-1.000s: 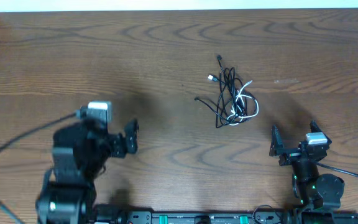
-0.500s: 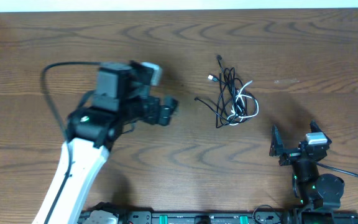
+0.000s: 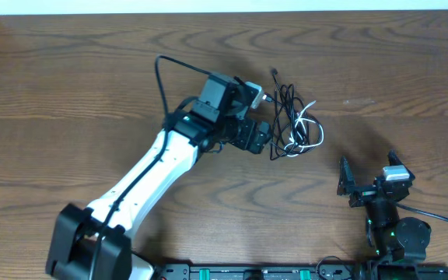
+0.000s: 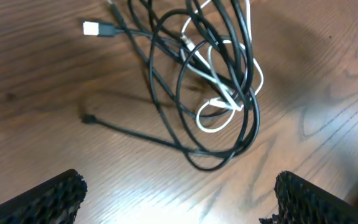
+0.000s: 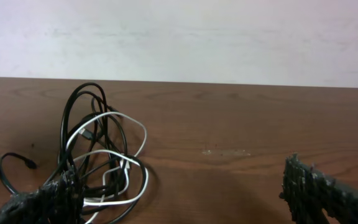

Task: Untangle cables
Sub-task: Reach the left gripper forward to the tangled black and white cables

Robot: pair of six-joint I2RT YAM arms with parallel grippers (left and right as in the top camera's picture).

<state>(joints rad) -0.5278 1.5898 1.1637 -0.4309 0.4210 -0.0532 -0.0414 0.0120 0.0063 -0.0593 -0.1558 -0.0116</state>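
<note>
Hovering at the near-left edge of the cables (image 3: 294, 123), the left gripper (image 3: 264, 141) is holding its fingers wide apart and is gripping nothing. In the left wrist view both fingertips (image 4: 48, 198) are sitting at the bottom corners with bare table (image 3: 92, 78) between them. The right gripper (image 3: 366, 173) is sitting at the near right of the table, well apart from the bundle. Its fingers are likewise spread and empty.

The cables are lying in one loose knot right of centre, toward the far side of the table. Several black cords are looping through each other, and one white cord (image 4: 211, 129) is threading through the middle of the loops. A black free end (image 4: 89, 118) is trailing out to the left of the knot. A pale plug (image 4: 92, 28) is lying clear at its far left.

Handling judgement: the cords are looking light, limp and thin. The whole clump is therefore likely to drag along when one strand is pulled, and a thin strand is likely to slip out of a partial pinch. The trailing black end or the pale plug is offering the cleanest hold, since each is lying apart from the crossings. The second gripper is probably going to be needed to pin the clump.

No brand, label or legible writing is showing on the cords, plugs or table.
</note>
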